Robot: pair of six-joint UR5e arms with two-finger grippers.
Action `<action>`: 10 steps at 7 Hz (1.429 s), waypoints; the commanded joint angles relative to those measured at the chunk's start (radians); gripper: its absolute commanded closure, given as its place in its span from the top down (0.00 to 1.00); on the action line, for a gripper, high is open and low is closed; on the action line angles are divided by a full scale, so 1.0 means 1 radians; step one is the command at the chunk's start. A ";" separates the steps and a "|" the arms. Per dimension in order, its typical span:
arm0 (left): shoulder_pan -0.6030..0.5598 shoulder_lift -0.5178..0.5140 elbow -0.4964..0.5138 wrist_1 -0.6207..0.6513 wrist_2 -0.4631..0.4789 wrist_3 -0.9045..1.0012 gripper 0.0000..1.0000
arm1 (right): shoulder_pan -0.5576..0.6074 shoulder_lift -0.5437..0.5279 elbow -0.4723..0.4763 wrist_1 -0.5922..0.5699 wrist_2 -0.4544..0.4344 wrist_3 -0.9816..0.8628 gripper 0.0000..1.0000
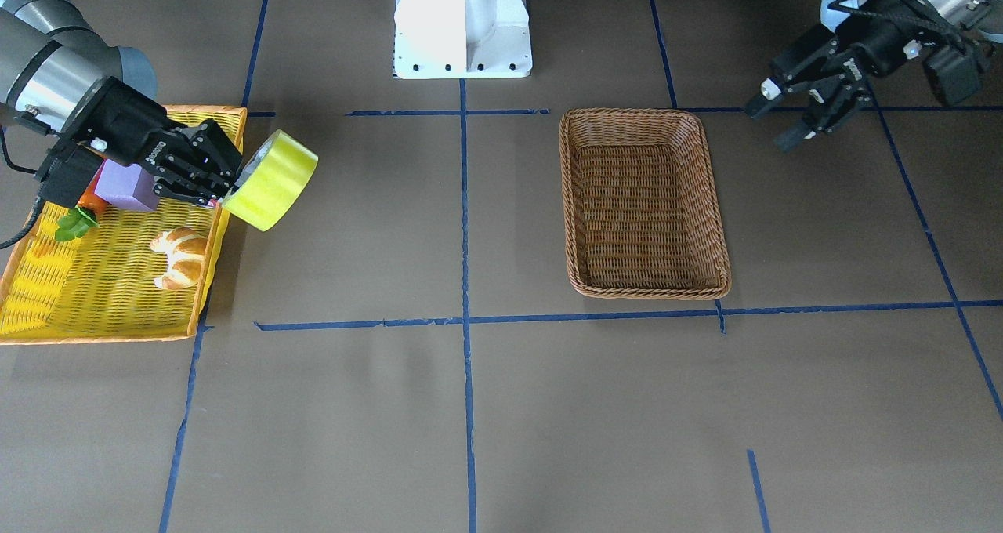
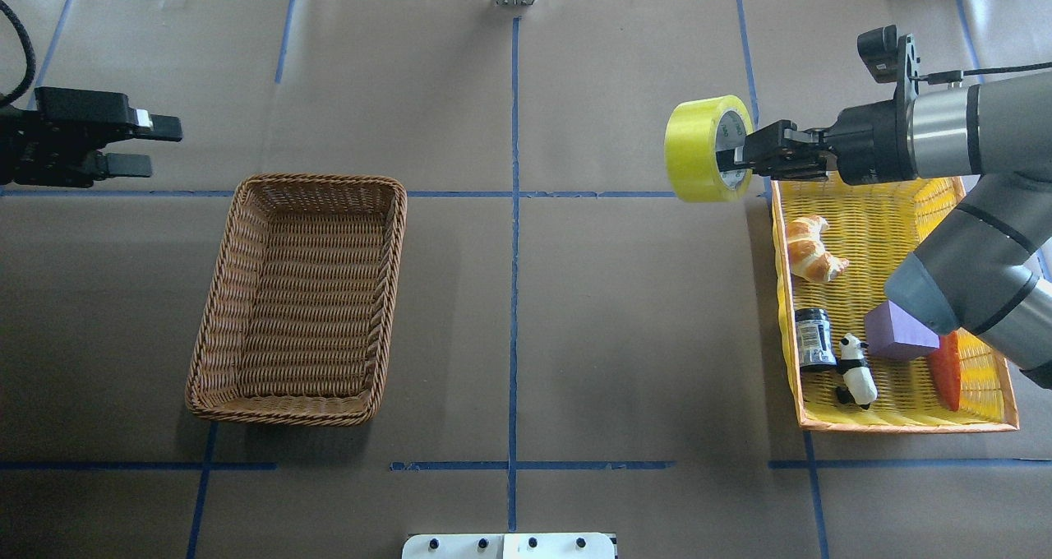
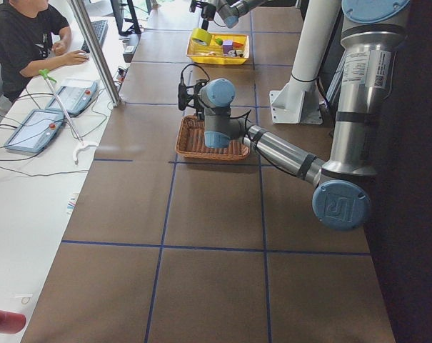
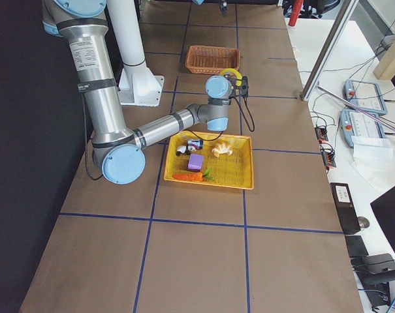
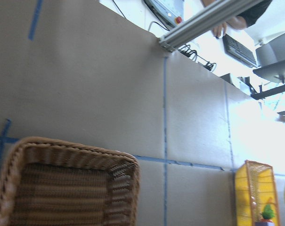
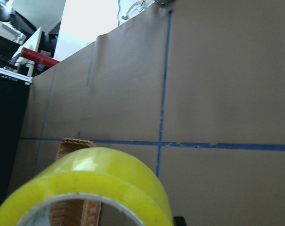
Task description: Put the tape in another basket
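Note:
My right gripper (image 2: 740, 158) is shut on the yellow-green tape roll (image 2: 697, 150), with fingers pinching the roll's wall at its white-grey core, and holds it in the air just outside the yellow basket's far corner. The tape also shows in the front-facing view (image 1: 274, 179) and large in the right wrist view (image 6: 85, 188). The brown wicker basket (image 2: 238, 255) lies empty on the other side of the table (image 1: 709, 204). My left gripper (image 2: 152, 144) is open and empty, hovering beyond the wicker basket's far left corner.
The yellow plastic-weave basket (image 2: 978, 415) with orange rim holds a croissant (image 2: 809, 248), a dark jar (image 2: 814, 339), a panda figure (image 2: 855, 368), a purple block (image 2: 897, 333) and a carrot (image 2: 947, 370). A white robot base (image 1: 462, 23) stands at the table's edge. Blue tape lines mark the table.

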 commanded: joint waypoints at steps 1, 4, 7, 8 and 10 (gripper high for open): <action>0.225 -0.083 -0.096 -0.012 0.203 -0.199 1.00 | -0.054 -0.003 0.004 0.230 0.000 0.102 0.00; 0.457 -0.246 -0.127 -0.098 0.391 -0.410 1.00 | -0.134 0.001 0.025 0.392 -0.001 0.178 0.00; 0.629 -0.314 -0.112 -0.187 0.572 -0.407 1.00 | -0.256 0.010 0.147 0.394 -0.100 0.265 0.00; 0.629 -0.317 -0.114 -0.205 0.577 -0.407 1.00 | -0.279 0.010 0.168 0.395 -0.108 0.267 0.00; 0.637 -0.341 -0.111 -0.207 0.609 -0.408 1.00 | -0.356 0.010 0.185 0.394 -0.179 0.268 0.00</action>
